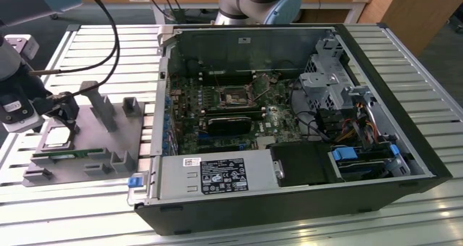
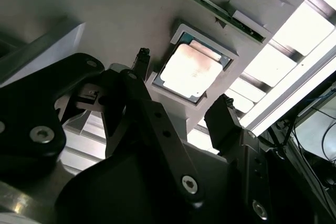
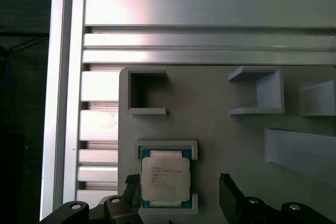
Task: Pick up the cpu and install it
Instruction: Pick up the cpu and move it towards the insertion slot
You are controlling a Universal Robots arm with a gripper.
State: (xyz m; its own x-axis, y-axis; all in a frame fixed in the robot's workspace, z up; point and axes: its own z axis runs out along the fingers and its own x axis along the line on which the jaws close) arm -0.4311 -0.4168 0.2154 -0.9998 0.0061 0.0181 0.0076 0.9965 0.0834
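Exterior view, claw: the claw [image 1: 64, 116] hangs low over a grey tray [image 1: 97, 148] at the exterior view's left, on the slatted table [image 1: 108, 45].
Exterior view, cpu: the cpu [image 1: 58, 138] lies flat in the tray just under the claw, well apart from the open computer case [image 1: 426, 164].
Exterior view, socket: the square socket [image 1: 235, 98] on the circuit board inside the case looks bare.
Exterior view, writing: a white sticker [image 1: 223, 176] on the metal box at the front of the case carries print and marks too small to make out.
Second wrist view, claw: spread open, with one finger [image 2: 142, 59] beside one edge of the cpu [image 2: 191, 71] and the other finger [image 2: 223, 114] off the opposite side. Neither seems to be pressing on it.
Second wrist view, cpu: it sits in a shallow raised frame on the tray, metal top up.
First wrist view, claw: the claw [image 3: 178, 182] is open and straddles the cpu [image 3: 165, 177], gripping nothing.
First wrist view, cpu: it sits square in its frame, nearer to one finger than the other.
First wrist view, writing: there are several lines of dark print on the metal top.
Step in hand: closing on the cpu, by my judgement.
Doing it well: centre the claw so both fingers meet the opposite edges together. Grip the edges only, gently, and keep the chip level so it does not catch on the frame.
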